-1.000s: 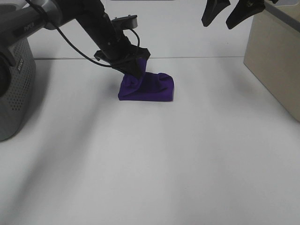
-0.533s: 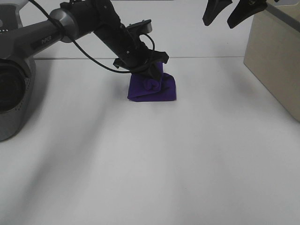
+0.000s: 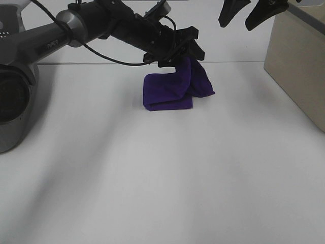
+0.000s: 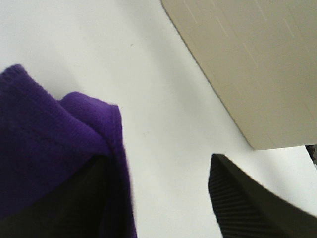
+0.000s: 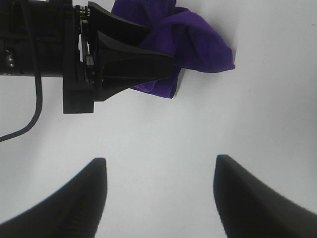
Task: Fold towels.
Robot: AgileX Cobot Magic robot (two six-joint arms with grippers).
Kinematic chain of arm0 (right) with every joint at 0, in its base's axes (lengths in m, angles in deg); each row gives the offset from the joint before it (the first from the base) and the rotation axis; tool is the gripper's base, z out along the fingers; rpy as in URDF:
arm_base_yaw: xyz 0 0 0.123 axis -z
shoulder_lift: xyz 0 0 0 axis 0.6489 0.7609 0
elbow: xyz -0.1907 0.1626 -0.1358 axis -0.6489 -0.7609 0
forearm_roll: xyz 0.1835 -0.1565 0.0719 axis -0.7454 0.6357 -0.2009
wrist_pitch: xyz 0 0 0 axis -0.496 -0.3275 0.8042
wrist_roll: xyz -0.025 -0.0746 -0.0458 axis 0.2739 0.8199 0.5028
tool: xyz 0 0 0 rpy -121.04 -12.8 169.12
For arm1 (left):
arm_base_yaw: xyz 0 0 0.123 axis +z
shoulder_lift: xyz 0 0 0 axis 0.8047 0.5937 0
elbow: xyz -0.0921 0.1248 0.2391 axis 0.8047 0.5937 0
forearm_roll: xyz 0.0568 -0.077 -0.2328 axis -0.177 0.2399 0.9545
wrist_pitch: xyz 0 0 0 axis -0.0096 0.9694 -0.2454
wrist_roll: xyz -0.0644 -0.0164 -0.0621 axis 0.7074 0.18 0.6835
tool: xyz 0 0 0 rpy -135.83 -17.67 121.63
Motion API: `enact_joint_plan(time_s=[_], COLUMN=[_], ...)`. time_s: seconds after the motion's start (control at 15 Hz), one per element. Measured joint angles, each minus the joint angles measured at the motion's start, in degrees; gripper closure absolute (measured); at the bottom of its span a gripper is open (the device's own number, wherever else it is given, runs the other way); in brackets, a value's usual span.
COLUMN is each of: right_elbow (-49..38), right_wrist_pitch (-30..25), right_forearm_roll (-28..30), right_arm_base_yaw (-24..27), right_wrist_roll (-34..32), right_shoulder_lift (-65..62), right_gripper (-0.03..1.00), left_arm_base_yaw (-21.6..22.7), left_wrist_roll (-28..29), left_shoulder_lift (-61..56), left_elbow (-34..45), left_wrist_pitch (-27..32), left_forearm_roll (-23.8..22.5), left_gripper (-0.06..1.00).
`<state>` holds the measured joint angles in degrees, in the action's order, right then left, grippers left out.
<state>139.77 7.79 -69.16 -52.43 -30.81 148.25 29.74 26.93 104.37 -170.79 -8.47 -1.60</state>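
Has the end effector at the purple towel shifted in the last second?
Yes. The left end effector has travelled rightward, toward the beige box, and part of the purple towel has come along with it.

- A white bench (image 3: 152,178) fills most of the exterior high view, its top plain and matte.
- Along the bench's far edge a thin dark seam meets a white wall (image 3: 213,35), bare and flat.
- At the far right corner stands a beige box (image 3: 299,71), its side panel smooth and its top rim darker; the left wrist view shows faint pale scuffs on it (image 4: 247,64).
- The light is soft and even, with broad, blurred grey shadows (image 3: 61,152) slanting over the bench's left side.
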Motion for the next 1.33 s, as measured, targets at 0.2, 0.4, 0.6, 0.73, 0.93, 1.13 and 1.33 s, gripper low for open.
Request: enact_joint_plan(time_s=[0.2, 0.4, 0.6, 0.73, 0.93, 1.13, 1.33], right_elbow=[0.0, 0.0, 0.0, 0.0, 0.0, 0.0, 0.0], right_wrist_pitch=[0.0, 0.0, 0.0, 0.0, 0.0, 0.0, 0.0], right_forearm_roll=[-0.17, -0.63, -0.69, -0.69, -0.57, 3.44, 9.17], right_arm_base_yaw=[0.0, 0.0, 0.0, 0.0, 0.0, 0.0, 0.17], right_wrist_roll=[0.0, 0.0, 0.0, 0.0, -0.63, -1.66, -3.5], right_shoulder_lift=[0.0, 0.0, 0.0, 0.0, 0.0, 0.0, -0.23], right_gripper=[0.34, 0.34, 0.34, 0.34, 0.3, 0.18, 0.17], left_arm_base_yaw=[-0.11, -0.52, -0.06, 1.38, 5.1, 7.68, 10.83], left_wrist_roll=[-3.95, -5.33, -5.84, -4.58, 6.47, 16.5, 18.85], left_shoulder_lift=[0.0, 0.11, -0.52, -2.58, -9.97, -18.79, -21.26], left_elbow=[0.0, 0.0, 0.11, 0.11, 0.11, 0.11, 0.11], left_wrist_pitch=[-3.72, -4.47, -2.86, 0.4, 8.65, 21.66, 22.57], left_forearm_roll=[5.96, 6.76, 5.79, 0.8, -21.49, -46.35, -50.25], left_gripper=[0.39, 0.39, 0.38, 0.36, 0.21, 0.15, 0.15])
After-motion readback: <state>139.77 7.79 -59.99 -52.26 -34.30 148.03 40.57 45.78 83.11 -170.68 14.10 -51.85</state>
